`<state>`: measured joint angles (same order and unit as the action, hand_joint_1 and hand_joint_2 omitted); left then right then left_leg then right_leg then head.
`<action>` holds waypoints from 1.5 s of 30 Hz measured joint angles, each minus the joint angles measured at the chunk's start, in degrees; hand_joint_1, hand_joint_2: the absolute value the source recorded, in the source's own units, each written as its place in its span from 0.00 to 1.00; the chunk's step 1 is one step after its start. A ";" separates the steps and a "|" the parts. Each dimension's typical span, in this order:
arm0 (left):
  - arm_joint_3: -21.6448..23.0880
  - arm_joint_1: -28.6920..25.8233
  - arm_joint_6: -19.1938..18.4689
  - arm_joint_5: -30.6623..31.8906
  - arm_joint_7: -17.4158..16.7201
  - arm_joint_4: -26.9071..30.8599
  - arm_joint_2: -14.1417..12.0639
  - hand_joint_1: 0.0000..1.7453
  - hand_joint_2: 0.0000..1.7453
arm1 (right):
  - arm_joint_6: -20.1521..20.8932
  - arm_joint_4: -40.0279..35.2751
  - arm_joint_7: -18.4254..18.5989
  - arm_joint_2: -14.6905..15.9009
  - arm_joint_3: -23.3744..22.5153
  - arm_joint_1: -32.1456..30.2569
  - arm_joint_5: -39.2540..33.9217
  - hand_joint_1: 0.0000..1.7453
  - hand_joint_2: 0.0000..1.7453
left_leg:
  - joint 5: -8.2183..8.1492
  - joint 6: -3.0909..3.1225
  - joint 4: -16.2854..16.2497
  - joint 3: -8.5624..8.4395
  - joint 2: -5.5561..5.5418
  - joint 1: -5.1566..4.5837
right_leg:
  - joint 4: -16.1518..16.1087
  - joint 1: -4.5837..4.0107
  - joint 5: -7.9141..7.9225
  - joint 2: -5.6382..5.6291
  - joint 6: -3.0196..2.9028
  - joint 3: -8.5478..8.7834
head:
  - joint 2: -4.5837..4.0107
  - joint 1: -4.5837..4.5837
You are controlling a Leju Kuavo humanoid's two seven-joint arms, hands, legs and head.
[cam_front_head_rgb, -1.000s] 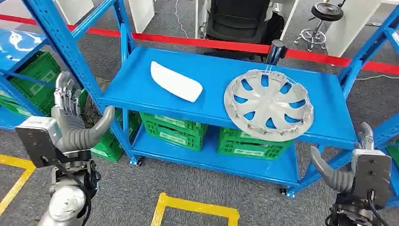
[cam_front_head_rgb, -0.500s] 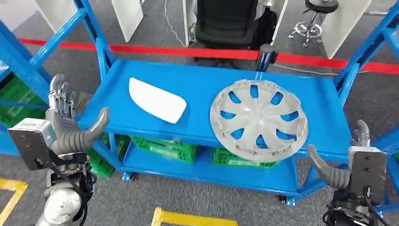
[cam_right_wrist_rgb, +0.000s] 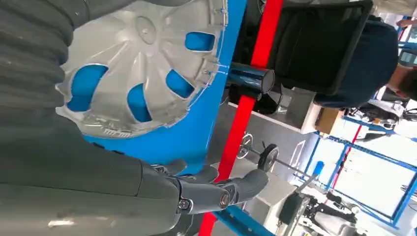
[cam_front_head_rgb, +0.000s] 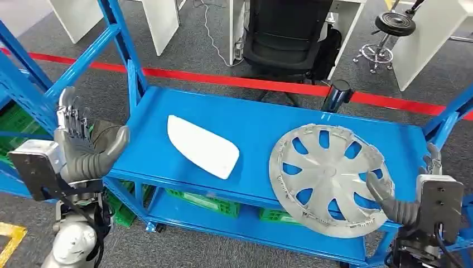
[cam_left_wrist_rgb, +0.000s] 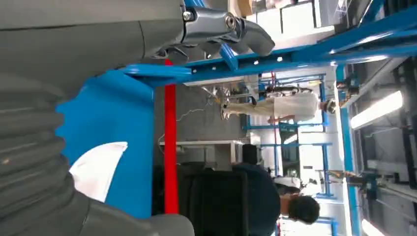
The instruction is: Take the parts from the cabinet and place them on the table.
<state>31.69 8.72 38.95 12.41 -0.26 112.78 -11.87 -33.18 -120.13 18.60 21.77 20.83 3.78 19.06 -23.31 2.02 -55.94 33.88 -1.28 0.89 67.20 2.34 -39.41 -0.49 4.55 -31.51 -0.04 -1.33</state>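
Head view: the silver hubcap (cam_front_head_rgb: 329,178) and white panel (cam_front_head_rgb: 202,146) both lie on the blue shelf (cam_front_head_rgb: 262,117), hubcap hanging over the front edge. Left hand (cam_front_head_rgb: 83,142) is spread and empty beside the shelf, right hand (cam_front_head_rgb: 401,195) too, thumb in front of the hubcap's rim.

Left wrist view: the white panel (cam_left_wrist_rgb: 98,169) lies on blue.

Right wrist view: the hubcap (cam_right_wrist_rgb: 147,64) sits beside the outstretched fingers (cam_right_wrist_rgb: 221,189), nothing held.

A workshop or warehouse floor: blue steel shelving (cam_front_head_rgb: 262,125) fills the centre of the frame, green plastic crates (cam_front_head_rgb: 203,201) sit beneath it, red tape (cam_front_head_rgb: 223,79) crosses the grey carpet, and a black office chair (cam_front_head_rgb: 284,33) stands at the upper middle.
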 joint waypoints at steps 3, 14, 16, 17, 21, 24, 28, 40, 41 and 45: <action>0.02 -0.02 -0.13 -0.02 0.20 0.02 0.09 0.00 1.00 | -0.04 0.00 0.00 0.07 -0.09 0.02 0.00 0.00 1.00 | -1.16 -0.62 -0.71 -0.48 -0.03 0.13 | -10.35 -0.13 11.47 0.20 -0.97 1.25 | 0.00 -0.70; -0.04 0.00 0.04 -0.33 0.88 0.20 0.07 0.00 1.00 | 0.24 0.07 1.22 0.61 -1.03 -0.23 0.94 0.00 1.00 | -1.51 -0.78 -0.74 -0.48 0.37 0.16 | -10.71 -1.06 11.56 -0.13 -1.76 1.04 | 0.00 0.78; -0.04 -0.01 0.04 -0.39 0.88 0.20 0.07 0.00 1.00 | 0.26 0.07 1.29 0.76 -1.20 -0.25 1.05 0.00 1.00 | -1.56 -1.51 -0.59 -0.51 0.37 0.18 | -10.69 -1.09 11.51 -0.12 -1.83 1.03 | 0.00 0.87; -0.04 -0.01 0.04 -0.41 0.88 0.20 0.07 0.00 1.00 | 0.26 0.07 1.29 0.81 -1.22 -0.26 1.07 0.00 1.00 | -1.59 -1.58 -0.58 -0.51 0.37 0.19 | -10.68 -1.14 11.47 -0.12 -1.88 1.03 | 0.00 0.89; -0.04 -0.01 0.04 -0.44 0.90 0.22 0.07 0.00 1.00 | 0.26 0.07 1.36 0.98 -1.53 -0.29 1.16 0.00 1.00 | -1.61 -1.67 -0.59 -0.45 0.37 0.16 | -10.70 -1.11 11.43 -0.11 -1.94 1.06 | 0.00 0.85; -0.04 -0.02 0.04 -0.44 0.90 0.22 0.07 0.00 1.00 | 0.26 0.07 1.36 0.98 -1.57 -0.29 1.16 0.00 1.00 | -1.61 -1.67 -0.62 -0.41 0.37 0.08 | -10.80 -1.03 11.45 -0.11 -1.93 1.12 | 0.00 0.81; -0.07 -0.04 -0.07 -0.96 1.01 0.22 0.07 0.00 0.00 | 2.06 0.07 2.68 1.18 -1.60 -0.29 2.36 0.00 1.00 | -1.61 -1.66 -0.64 -0.33 0.37 0.03 | -11.03 -0.96 11.57 -0.11 -1.76 1.19 | 0.00 0.81; -4.83 -4.68 -4.20 -9.99 5.73 1.94 -0.02 0.00 1.00 | 35.75 -4.90 19.91 7.06 1.53 3.32 10.40 0.00 1.00 | -1.61 -1.64 -0.68 -0.20 0.37 -0.08 | -11.27 -0.84 11.69 -0.07 -1.57 1.25 | 0.00 0.67; -5.59 -5.02 -4.57 -10.93 6.49 2.07 -0.02 0.00 1.00 | 38.35 -5.33 19.93 7.60 1.94 3.66 9.24 0.00 1.00 | -1.61 -1.64 -0.68 -0.20 0.37 -0.08 | -11.27 -0.83 11.69 -0.05 -1.56 1.25 | 0.00 0.68; -7.50 -6.01 -6.54 -14.28 8.77 2.10 -0.07 0.00 1.00 | 46.39 -6.40 19.93 8.81 2.73 5.19 6.51 0.00 1.00 | -1.60 -1.63 -0.68 -0.18 0.35 -0.08 | -11.29 -0.84 11.69 0.00 -1.56 1.24 | 0.00 0.76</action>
<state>24.19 2.71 32.41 -1.86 8.50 114.88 -11.93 13.21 -126.53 38.53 30.58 23.56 8.96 25.57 -24.91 0.38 -56.61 33.70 -0.93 0.81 55.92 1.50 -27.73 -0.49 3.00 -30.27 -0.04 -0.57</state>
